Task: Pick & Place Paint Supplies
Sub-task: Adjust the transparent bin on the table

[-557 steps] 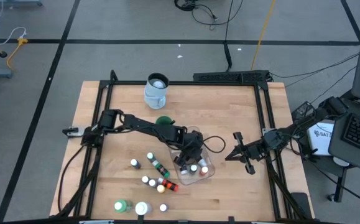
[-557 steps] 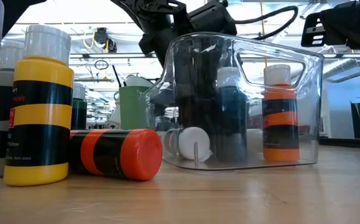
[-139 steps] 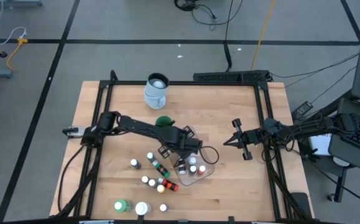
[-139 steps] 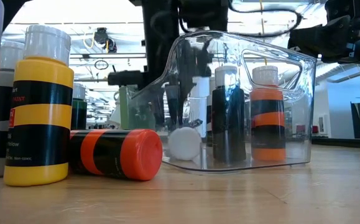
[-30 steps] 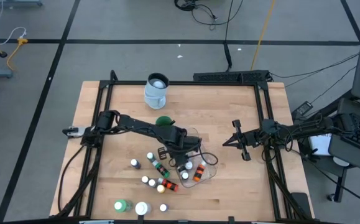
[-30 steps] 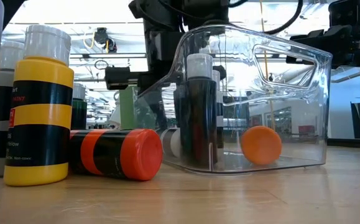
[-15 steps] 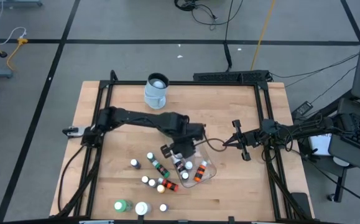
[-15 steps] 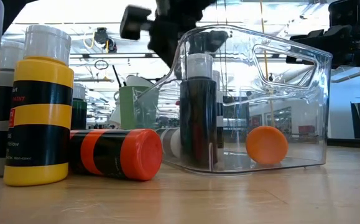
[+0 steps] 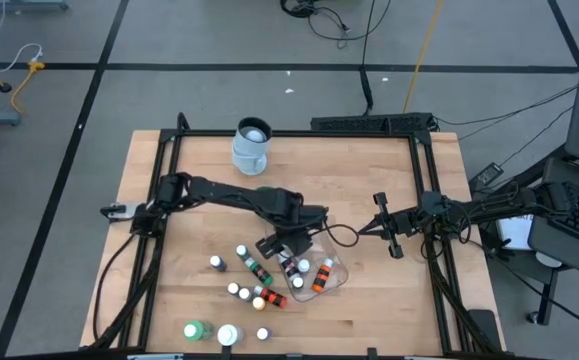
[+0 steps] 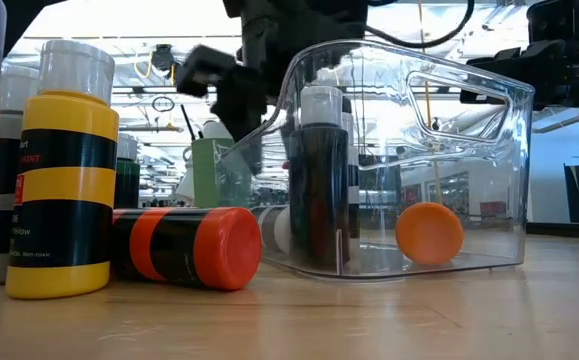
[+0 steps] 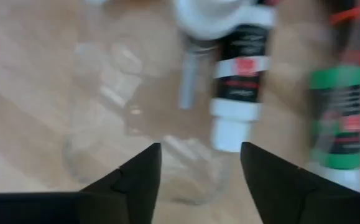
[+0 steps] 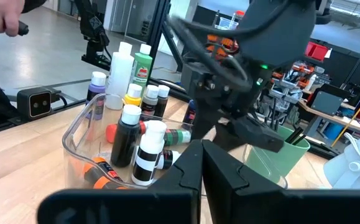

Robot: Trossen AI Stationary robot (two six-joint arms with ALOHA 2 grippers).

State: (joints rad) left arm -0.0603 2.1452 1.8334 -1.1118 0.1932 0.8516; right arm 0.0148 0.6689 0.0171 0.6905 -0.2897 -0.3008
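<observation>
The clear tub (image 9: 335,268) stands right of the table's middle. Inside it a black bottle (image 10: 318,180) stands upright beside another white-capped bottle (image 12: 147,152), and an orange bottle (image 10: 429,232) lies on its side. My left gripper (image 9: 281,243) hovers open, pointing down, over the tub's left edge with nothing between its fingers (image 11: 143,174). Below it lie a white-capped bottle (image 11: 237,74) and a green-banded one (image 11: 340,118). My right gripper (image 9: 369,230) waits shut to the right of the tub, level.
Several loose bottles (image 9: 252,275) lie scattered left of and in front of the tub, among them a yellow one (image 10: 65,170) upright and an orange one (image 10: 185,246) on its side. A green bottle (image 9: 194,330) and a white jar (image 9: 229,335) stand near the front edge. The pale jug (image 9: 251,146) stands at the far edge.
My left gripper has risen out of the tub, rolled about its own axis and shifted toward the table's left edge. The black bottle it stood over stays upright in the tub.
</observation>
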